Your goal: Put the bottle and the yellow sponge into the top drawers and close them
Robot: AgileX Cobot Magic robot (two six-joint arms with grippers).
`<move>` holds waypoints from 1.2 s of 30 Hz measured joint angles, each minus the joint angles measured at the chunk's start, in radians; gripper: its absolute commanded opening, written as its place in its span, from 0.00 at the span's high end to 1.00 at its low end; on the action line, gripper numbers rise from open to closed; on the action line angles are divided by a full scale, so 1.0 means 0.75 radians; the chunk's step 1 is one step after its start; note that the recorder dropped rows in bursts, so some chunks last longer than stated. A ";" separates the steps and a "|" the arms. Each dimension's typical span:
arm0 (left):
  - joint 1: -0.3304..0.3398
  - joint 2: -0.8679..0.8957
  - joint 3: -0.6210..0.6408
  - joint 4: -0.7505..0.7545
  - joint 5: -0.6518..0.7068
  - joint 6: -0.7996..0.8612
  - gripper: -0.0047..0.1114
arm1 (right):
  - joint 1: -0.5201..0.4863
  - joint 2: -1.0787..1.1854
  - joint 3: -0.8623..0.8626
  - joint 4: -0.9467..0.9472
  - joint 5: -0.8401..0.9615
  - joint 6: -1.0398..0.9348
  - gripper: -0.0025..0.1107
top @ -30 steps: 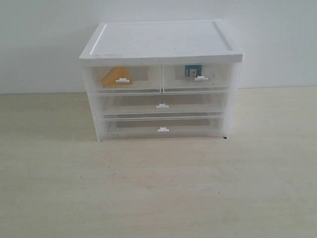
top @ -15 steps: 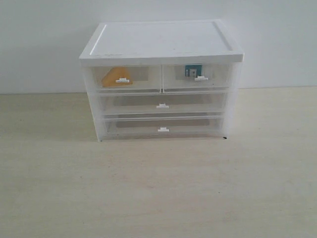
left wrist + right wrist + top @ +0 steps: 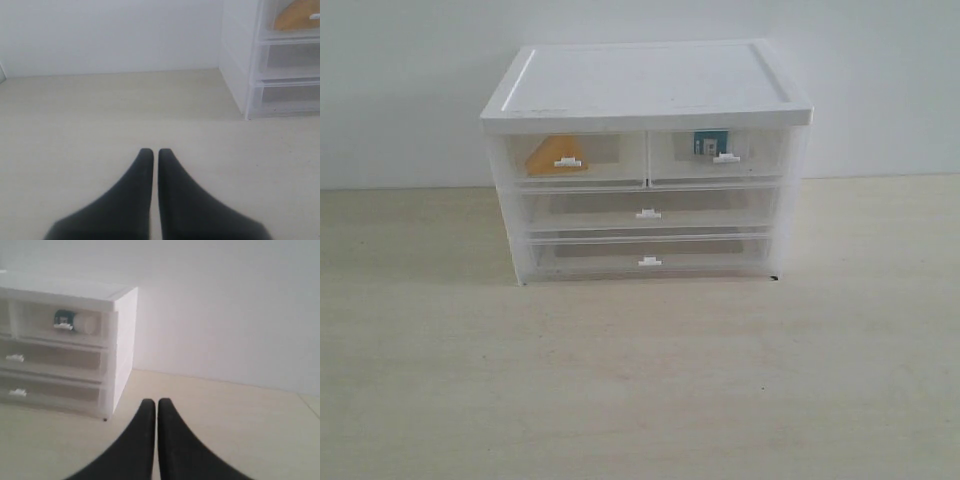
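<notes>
The yellow sponge (image 3: 556, 157) lies inside the left top drawer (image 3: 610, 160), set askew. Its long axis slants across the drawer and one corner is raised toward the back, so through the clear front it reads as a wedge. The bottle (image 3: 705, 143) sits in the right top drawer (image 3: 760, 155). It appears to lie on its side, long axis along the drawer's width, the teal label toward the middle divider and a white end toward the outer wall; I cannot tell whether that end is cap or base. Both drawers sit flush with the front of the drawer unit (image 3: 645, 90), which stands near the far edge of the bench (image 3: 640, 380), midway between its far corners. My left pincer (image 3: 151, 152) hangs well above bare bench off the unit's left side, tips aimed at the far edge. It is clenched, fingers nearly touching, with nothing between them. My right pincer (image 3: 152, 402) mirrors it off the unit's right side, also clenched on nothing and aimed at the far edge. Neither touches the unit.
</notes>
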 measured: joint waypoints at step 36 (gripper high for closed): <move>0.000 0.000 0.000 0.000 0.000 0.000 0.93 | 0.088 -0.119 0.000 0.119 0.486 0.084 0.98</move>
